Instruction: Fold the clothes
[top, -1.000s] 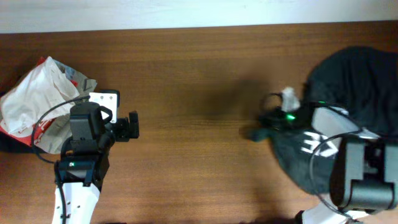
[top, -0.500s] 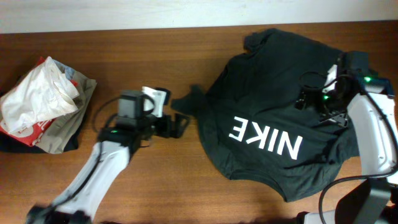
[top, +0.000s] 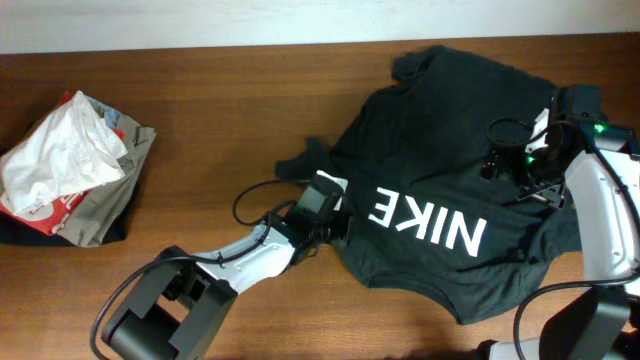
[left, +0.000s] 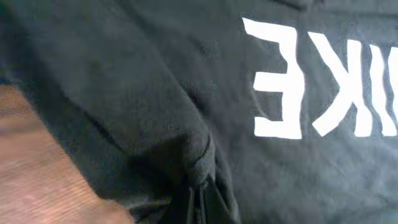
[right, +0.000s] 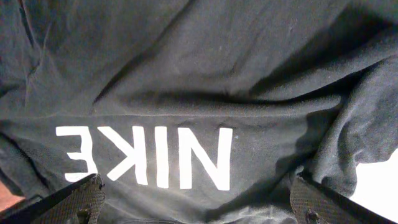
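Overhead, left jaws pinching black T-shirt (top: 440, 150), right jaws spread, garment pile (top: 65, 165) well apart

Brown wooden table (top: 200, 100), black NIKE T-shirt (top: 440, 150) spread at right, crumpled white-and-khaki garment pile (top: 70, 165) at left.

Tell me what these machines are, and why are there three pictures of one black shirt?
These are two robot arms at a wooden table, each ending in a two-finger claw called a gripper. One picture looks down from above. The other two come from little cameras on the arms' wrists, so they look very close. A black T-shirt with white NIKE letters lies spread out, a bit crumpled. The left gripper is shut, pinching a fold at the shirt's edge. The right gripper is open above the shirt, holding nothing. A pile of other clothes, white, khaki and red, sits at the table's left. The job is folding the shirt.
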